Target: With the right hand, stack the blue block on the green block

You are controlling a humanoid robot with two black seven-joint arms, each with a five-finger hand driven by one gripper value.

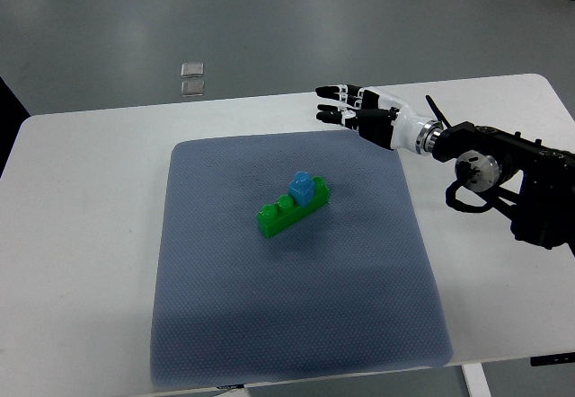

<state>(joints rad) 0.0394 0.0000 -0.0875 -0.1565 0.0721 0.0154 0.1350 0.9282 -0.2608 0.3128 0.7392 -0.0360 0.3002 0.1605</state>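
Blue block (302, 188) already seated on green block (292, 208), mid-mat, long axis diagonal. Right hand (359, 114) released, empty, well apart toward counter's far right corner.

Blue block (302, 187), green block (286, 214), grey-blue dotted mat (269, 307), white table (81, 235).

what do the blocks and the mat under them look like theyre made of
Blue block and green block: likely moulded plastic, with saturated colour, round studs and a slight sheen. Grey-blue mat: probably soft rubber or foam, matte with a fine dotted texture, though the material is uncertain.
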